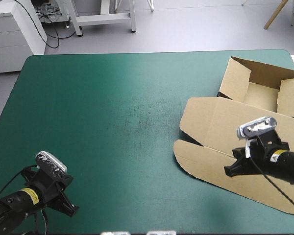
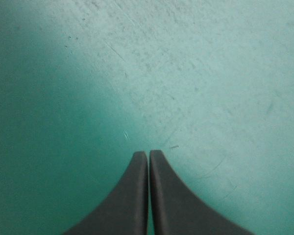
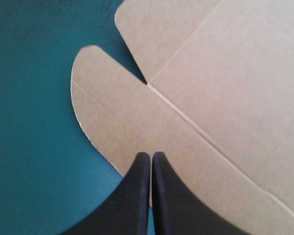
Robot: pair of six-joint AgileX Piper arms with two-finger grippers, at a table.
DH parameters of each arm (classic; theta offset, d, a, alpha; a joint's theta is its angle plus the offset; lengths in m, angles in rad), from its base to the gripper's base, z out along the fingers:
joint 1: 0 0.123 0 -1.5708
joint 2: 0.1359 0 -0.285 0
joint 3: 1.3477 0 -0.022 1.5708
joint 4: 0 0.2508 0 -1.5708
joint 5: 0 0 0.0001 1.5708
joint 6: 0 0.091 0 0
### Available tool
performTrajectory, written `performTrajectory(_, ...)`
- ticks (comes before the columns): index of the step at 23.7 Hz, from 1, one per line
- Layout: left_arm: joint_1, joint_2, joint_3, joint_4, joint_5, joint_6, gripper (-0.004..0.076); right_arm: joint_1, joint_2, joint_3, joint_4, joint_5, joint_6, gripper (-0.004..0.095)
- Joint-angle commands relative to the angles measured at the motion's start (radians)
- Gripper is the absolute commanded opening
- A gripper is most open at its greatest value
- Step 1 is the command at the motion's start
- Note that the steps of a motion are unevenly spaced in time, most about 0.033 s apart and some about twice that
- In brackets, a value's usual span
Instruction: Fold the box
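Box (image 1: 225, 122) lies on the right side of the table, on the teal-green cover (image 1: 112, 107). Its tray part stands at the far right with walls raised. The lid (image 3: 225, 73) lies flat, reaching toward the near edge with its rounded flaps to the left. The long axis runs from the far right corner toward the near edge.

Right gripper (image 3: 150, 155) sits over the lid's near strip, just inside the near edge. Its fingers are closed tip to tip with no board visible between them, though contact with the board cannot be confirmed. The lid's creases lie directly ahead of it.

Left gripper (image 2: 148, 154) is at the near left, well apart from the box. It is likewise closed on nothing, with bare cover ahead.

Assessment: the right arm is plainly nearer, and the next fold would fall to it.
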Motion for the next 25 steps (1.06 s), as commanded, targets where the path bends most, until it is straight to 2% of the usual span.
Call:
performTrajectory(1,-0.004,-0.007,0.02,-0.005,-0.042,-0.008,-0.001,0.004,-0.068,0.083,0.01,-0.059,-0.01,-0.0004)
performTrajectory(5,-0.004,-0.007,0.08,-0.005,-0.063,-0.008,-0.001,0.004,-0.144,0.226,0.01,-0.117,-0.006,-0.0004)
performTrajectory(9,-0.004,-0.007,0.087,-0.003,-0.072,-0.008,-0.001,0.004,-0.171,0.278,0.008,-0.158,-0.006,-0.0004)
performTrajectory(19,-0.004,-0.007,0.089,-0.003,-0.074,-0.008,-0.001,0.004,-0.171,0.278,0.009,-0.164,-0.002,-0.0004)
performTrajectory(25,-0.004,-0.007,0.089,-0.003,-0.074,-0.006,-0.001,0.004,-0.171,0.278,0.009,-0.227,-0.002,-0.0004)
